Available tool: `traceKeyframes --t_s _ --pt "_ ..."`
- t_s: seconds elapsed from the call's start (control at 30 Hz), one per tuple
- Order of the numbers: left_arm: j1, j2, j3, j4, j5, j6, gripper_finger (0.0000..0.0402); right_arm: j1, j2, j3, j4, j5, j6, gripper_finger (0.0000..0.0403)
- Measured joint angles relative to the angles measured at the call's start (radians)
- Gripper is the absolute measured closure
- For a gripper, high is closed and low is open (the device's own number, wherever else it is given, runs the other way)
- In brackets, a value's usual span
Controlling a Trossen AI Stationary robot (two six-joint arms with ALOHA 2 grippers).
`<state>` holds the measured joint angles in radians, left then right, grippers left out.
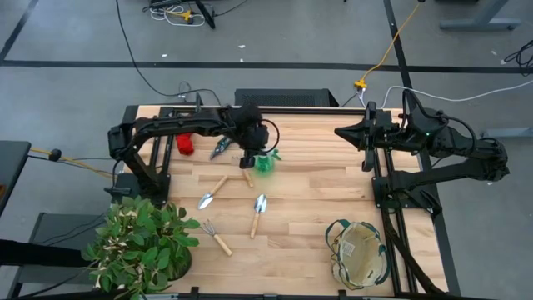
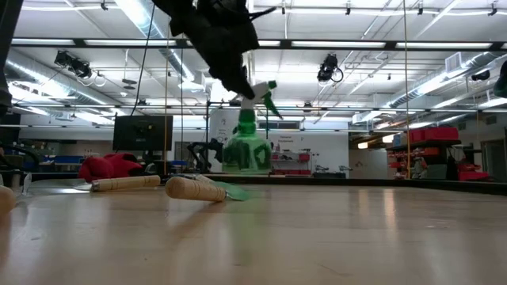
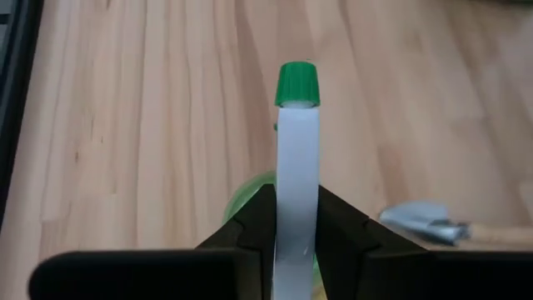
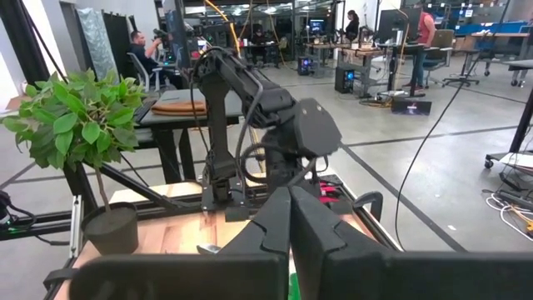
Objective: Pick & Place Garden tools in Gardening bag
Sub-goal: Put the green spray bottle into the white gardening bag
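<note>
The left gripper is closed on the white neck of the green spray bottle, whose body it mostly leaves in view. Toward 5 o'clock the bare table lies open up to the gardening bag. The right gripper waits at the 3 o'clock edge, fingers together.

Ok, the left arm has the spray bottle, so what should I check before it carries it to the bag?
1. Left gripper shut on the spray bottle: ok.
2. Bottle clear of the table: cannot tell.
3. Bag open at the top: ok.
4. Path to the bag free of the right gripper: ok, it waits at the far edge.
5. Trowel under the path: watch, cannot tell clearance.
</note>
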<state>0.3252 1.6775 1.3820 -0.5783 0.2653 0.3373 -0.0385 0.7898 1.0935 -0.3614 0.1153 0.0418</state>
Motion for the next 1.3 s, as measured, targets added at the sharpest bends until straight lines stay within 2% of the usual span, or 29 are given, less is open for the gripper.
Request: traceKeyframes --t_s 0.3,0.73,0.83,1.17,1.3 --pt "-0.049 0.000 0.134 -0.045 -0.007 -0.046 0.0334 0.000 0.000 0.000 0.000 0.000 0.000 0.0390" --pt "-0.109 -0.001 0.193 -0.049 -0.010 -0.105 0.0334 0.000 0.000 0.000 0.000 0.013 0.026 0.0384" --pt "-0.116 -0.001 0.193 -0.048 -0.010 -0.113 0.0334 0.000 0.006 0.000 0.001 0.050 0.058 0.0366" --pt "-0.116 -0.001 0.192 -0.048 -0.010 -0.126 0.0335 0.000 0.058 0.000 0.038 0.052 0.063 0.0257" --pt "-0.116 -0.001 0.192 -0.049 -0.010 -0.144 0.0335 0.000 0.077 0.024 0.024 0.050 0.063 0.0230"
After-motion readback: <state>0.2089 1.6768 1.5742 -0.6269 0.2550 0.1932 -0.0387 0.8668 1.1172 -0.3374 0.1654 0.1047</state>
